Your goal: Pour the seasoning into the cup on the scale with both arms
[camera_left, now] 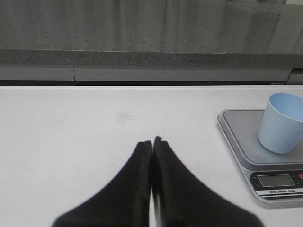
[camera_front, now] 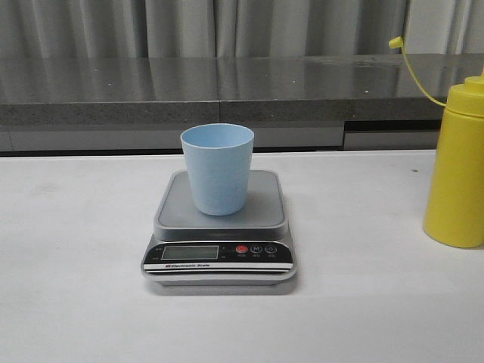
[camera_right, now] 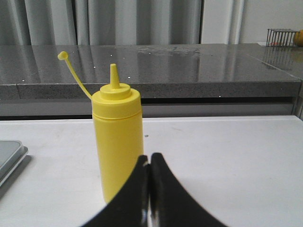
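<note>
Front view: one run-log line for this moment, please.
pale blue plastic cup: upright on silver-grey scale | yellow squeeze bottle: untouched | left gripper: shut | right gripper: shut

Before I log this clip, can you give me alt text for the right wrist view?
A tall yellow squeeze bottle stands upright on a white table, its cap off and hanging on a thin strap. The right pincer, fingers pressed shut and empty, sits just in front of it; a scale corner shows at the edge.
</note>
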